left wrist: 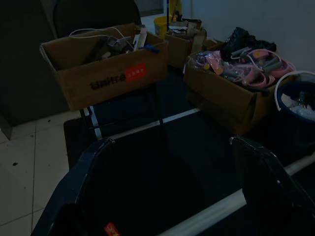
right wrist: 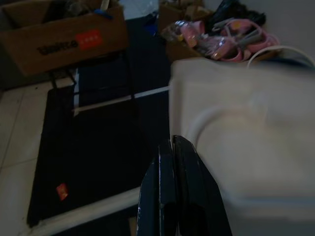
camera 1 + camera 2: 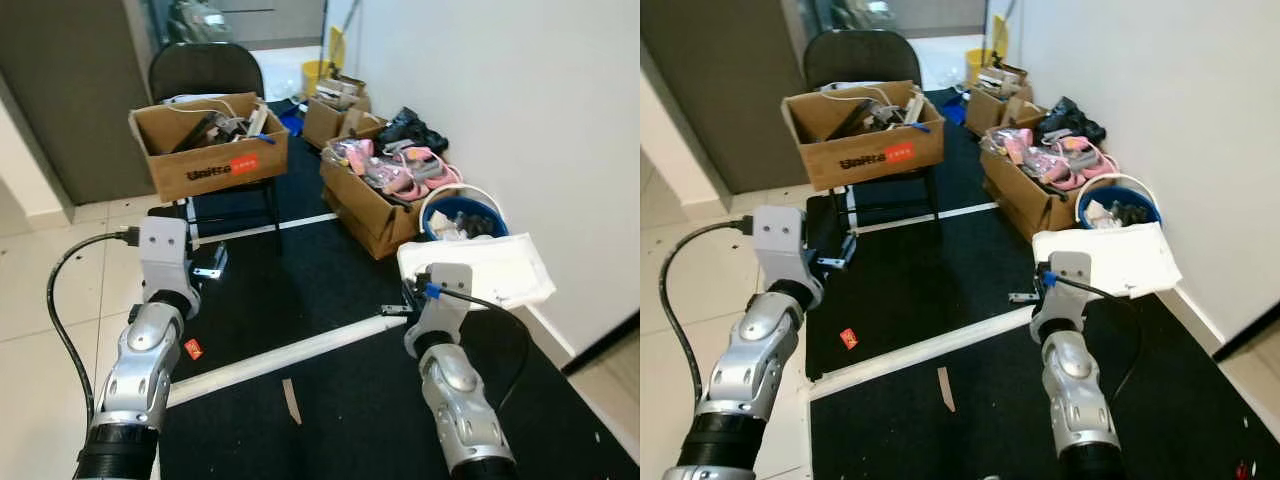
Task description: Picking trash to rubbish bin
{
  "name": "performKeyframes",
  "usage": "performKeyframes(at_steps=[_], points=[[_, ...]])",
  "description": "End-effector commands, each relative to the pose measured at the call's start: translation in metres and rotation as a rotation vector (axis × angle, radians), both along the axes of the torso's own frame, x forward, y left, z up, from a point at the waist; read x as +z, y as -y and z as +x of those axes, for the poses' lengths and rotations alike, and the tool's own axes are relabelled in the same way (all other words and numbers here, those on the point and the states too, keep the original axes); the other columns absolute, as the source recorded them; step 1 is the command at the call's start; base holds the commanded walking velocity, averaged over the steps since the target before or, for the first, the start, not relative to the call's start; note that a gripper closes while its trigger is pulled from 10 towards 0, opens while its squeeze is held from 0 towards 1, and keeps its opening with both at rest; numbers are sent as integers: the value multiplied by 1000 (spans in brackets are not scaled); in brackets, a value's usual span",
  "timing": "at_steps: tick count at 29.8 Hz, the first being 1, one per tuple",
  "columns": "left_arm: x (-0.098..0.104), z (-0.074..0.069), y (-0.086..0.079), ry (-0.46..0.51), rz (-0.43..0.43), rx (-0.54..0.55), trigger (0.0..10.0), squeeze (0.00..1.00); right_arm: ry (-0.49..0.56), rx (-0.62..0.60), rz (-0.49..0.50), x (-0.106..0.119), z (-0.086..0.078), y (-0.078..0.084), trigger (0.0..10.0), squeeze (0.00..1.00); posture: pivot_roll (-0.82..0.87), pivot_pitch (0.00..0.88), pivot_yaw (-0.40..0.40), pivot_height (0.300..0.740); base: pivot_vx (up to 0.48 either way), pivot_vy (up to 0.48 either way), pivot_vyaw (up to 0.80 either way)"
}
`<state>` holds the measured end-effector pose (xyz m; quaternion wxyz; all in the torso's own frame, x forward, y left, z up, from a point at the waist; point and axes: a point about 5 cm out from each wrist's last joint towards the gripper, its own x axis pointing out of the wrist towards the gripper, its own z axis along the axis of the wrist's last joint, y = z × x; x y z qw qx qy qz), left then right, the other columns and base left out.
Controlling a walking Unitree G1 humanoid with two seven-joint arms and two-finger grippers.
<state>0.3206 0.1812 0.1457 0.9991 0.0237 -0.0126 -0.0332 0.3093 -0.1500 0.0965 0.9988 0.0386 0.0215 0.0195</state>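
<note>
Between the two black fingers of the right gripper (image 2: 172, 147), pressed together with no visible gap: an edge of a flat white rectangular sheet of foam or paper-like trash (image 3: 490, 268), held up level over the black floor mat (image 3: 330, 400). Just beyond that sheet, a round blue bucket with a white rim (image 3: 465, 207), part filled with pale scraps, serving as the bin. Farther out along the white wall (image 3: 520, 110), an open brown cardboard box heaped with pink cords and straps (image 3: 385, 185), then more small cardboard boxes (image 3: 335, 110) and a yellow bucket (image 3: 315, 72).

Across from the right gripper, on the other side: left gripper (image 1: 172, 187) spread wide, fingers (image 1: 83, 177) well apart with nothing between them, raised above the mat. Below and near it, a small red scrap (image 3: 194, 348) at the mat's edge, and a long white strip (image 3: 290, 355) running across the floor between both arms; a thin tan sliver (image 3: 291, 400) just on the near side of it. Ahead of the left gripper, a black folding chair (image 3: 205, 70) carrying a brown cardboard box with a red label (image 3: 210, 160), cables and tools inside. Pale floor tiles (image 3: 40, 300) off to that side
</note>
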Motion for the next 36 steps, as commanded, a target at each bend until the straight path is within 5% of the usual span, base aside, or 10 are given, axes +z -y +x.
performKeyframes(at_steps=[1, 15, 36], points=[[-3, -3, 1, -7, -1, -17, 10000, 0, -32, 12, 5, -7, -2, -2, 10000, 0, 8, 125, 32, 740, 0, 0, 0], [-4, -5, 5, -17, -36, -50, 10000, 0, -30, 11, -4, -7, -4, -1, 10000, 0, 3, 137, 33, 740, 0, 0, 0], [-4, -6, 6, -33, -46, -76, 10000, 0, -31, 17, -13, -8, -4, -2, 10000, 0, 2, 146, 35, 740, 290, 0, 0]])
